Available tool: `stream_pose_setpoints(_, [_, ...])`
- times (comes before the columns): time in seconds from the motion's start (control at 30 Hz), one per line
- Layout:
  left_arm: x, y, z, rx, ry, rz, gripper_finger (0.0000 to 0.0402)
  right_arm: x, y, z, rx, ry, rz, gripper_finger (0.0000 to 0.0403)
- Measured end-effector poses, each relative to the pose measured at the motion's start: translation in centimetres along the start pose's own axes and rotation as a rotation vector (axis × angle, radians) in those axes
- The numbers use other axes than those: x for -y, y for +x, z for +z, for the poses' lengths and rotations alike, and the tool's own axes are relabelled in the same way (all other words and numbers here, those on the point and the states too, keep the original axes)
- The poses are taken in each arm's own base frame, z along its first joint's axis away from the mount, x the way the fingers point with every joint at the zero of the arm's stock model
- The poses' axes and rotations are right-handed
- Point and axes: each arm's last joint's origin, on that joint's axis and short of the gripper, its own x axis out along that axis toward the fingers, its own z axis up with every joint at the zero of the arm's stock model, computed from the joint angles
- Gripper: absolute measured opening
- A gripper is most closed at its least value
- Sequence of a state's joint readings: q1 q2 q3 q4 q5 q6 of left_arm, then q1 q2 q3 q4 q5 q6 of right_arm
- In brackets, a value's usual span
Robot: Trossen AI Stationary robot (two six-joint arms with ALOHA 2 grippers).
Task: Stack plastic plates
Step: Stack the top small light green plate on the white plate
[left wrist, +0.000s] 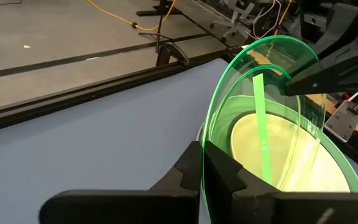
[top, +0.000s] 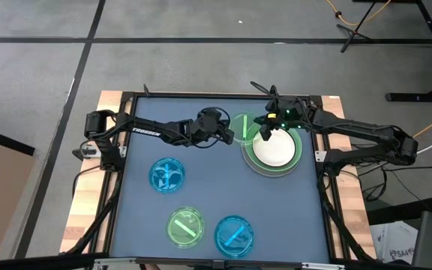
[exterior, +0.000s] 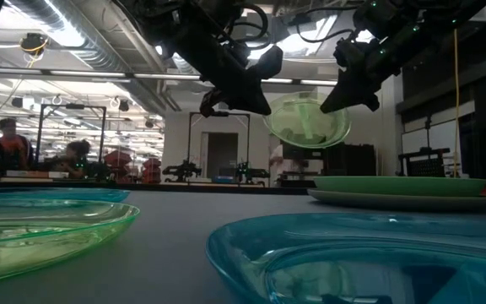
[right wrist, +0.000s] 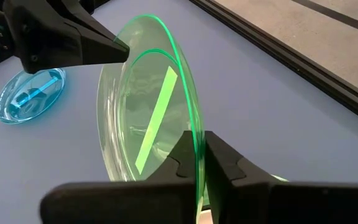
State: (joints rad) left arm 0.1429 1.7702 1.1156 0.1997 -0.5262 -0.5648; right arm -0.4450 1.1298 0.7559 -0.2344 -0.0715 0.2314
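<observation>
A small translucent green plate [top: 243, 126] with a green stripe hangs tilted in the air, between both grippers, at the left rim of a stack. The stack has a large grey plate [top: 250, 163] at the bottom, a light green plate [top: 298, 152] on it and a white plate [top: 276, 150] on top. My left gripper [top: 228, 133] is shut on the held plate from the left, my right gripper [top: 263, 130] from the right. The low view shows the green plate [exterior: 306, 122] lifted clear above the table. My left gripper pinches the green plate's rim [left wrist: 205, 144] between its two fingers [left wrist: 229, 171], coming level from the table's left. The plate is tilted, clear of the table. My right gripper pinches the opposite rim [right wrist: 194, 134] between its two fingers [right wrist: 225, 158], coming from the table's right.
Loose on the blue table top lie a translucent blue plate [top: 167, 175] left of centre, a translucent green plate [top: 186, 226] near the front edge and another blue plate [top: 235, 234] beside it. A dark frame [top: 201, 95] borders the table.
</observation>
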Motion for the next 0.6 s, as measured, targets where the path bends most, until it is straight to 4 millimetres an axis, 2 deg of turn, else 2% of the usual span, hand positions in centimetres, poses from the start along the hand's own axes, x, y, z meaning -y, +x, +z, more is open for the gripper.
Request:
stream_pose_setpoints(0.13, [0.01, 0.0, 0.0, -0.001, 0.0, -0.003, 0.0009, 0.0, 0.0, 0.01, 0.001, 0.0, 0.0, 0.0002])
stream_pose_setpoints(0.4, [0.1, -0.01, -0.01, -0.01, -0.002, -0.023, 0.0061, 0.01, 0.0, 0.01, 0.001, -0.001, 0.0, 0.0001])
stream_pose_setpoints(0.6, [0.23, -0.09, -0.09, -0.012, -0.001, -0.029, 0.007, 0.12, -0.04, -0.07, -0.009, 0.003, -0.003, 0.0])
